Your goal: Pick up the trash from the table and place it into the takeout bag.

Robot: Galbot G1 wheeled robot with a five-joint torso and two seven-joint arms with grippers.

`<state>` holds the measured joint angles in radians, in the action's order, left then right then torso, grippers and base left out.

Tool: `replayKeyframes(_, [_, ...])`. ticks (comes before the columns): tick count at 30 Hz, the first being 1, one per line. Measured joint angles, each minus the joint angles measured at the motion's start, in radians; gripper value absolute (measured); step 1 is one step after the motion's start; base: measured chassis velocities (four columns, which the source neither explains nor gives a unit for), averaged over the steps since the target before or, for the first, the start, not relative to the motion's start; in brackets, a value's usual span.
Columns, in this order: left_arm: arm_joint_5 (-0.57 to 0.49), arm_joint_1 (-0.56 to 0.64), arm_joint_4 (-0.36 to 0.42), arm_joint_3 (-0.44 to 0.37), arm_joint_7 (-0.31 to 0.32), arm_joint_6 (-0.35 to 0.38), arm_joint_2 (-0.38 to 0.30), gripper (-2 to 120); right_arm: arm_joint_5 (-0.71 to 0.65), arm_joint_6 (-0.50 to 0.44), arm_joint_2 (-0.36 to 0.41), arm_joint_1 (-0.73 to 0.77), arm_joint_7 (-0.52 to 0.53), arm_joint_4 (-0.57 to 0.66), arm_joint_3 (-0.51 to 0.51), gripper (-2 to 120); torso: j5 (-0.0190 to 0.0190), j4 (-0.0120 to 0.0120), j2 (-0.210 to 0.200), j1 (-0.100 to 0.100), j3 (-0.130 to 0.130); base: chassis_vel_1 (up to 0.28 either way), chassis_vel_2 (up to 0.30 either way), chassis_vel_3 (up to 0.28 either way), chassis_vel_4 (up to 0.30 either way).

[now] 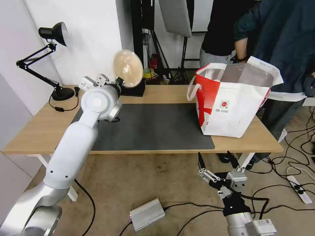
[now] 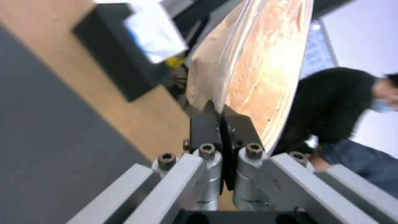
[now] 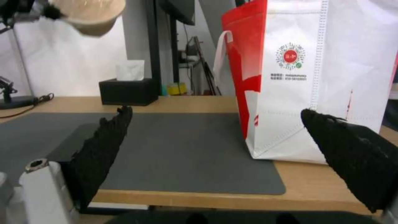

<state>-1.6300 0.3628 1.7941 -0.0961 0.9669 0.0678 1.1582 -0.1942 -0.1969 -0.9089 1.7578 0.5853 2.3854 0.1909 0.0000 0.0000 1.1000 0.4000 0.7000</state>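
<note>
Left end effector (image 2: 219,115) pinches the tilted beige paper bowl (image 1: 128,68); right end effector (image 1: 216,160) hangs released.

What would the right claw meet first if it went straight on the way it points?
Likely the table edge, then the takeout bag. The right claw, open, sits low before the table; depth is unclear.

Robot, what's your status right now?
Left gripper shut on paper bowl, held tilted above table. Right gripper open, below table edge. Takeout bag upright, open.
</note>
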Motion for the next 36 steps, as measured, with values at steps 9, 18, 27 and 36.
replayKeyframes(9, [0.001,-0.097,-0.024,0.096,-0.066,-0.047,0.034,0,0.0,0.0,0.0,0.0,0.0,0.0,0.0,100,0.0001,-0.0001,0.0,0.0,0.0,0.0,0.0,0.0,0.0])
replayKeyframes(18, [0.006,-0.185,-0.089,0.192,-0.101,-0.074,0.083,0,0.0,0.0,0.0,0.0,0.0,0.0,0.0,100,0.0001,-0.0001,0.0,0.0,0.0,0.0,0.0,0.0,0.0])
replayKeyframes(27, [0.009,-0.245,-0.137,0.26,-0.131,-0.086,0.114,0,0.0,0.0,0.0,0.0,0.0,0.0,0.0,100,0.0001,-0.0001,0.0,0.0,0.0,0.0,0.0,0.0,0.0])
replayKeyframes(36, [0.009,-0.314,-0.209,0.33,-0.184,-0.093,0.163,0,0.0,0.0,0.0,0.0,0.0,0.0,0.0,100,0.0001,-0.0001,0.0,0.0,0.0,0.0,0.0,0.0,0.0])
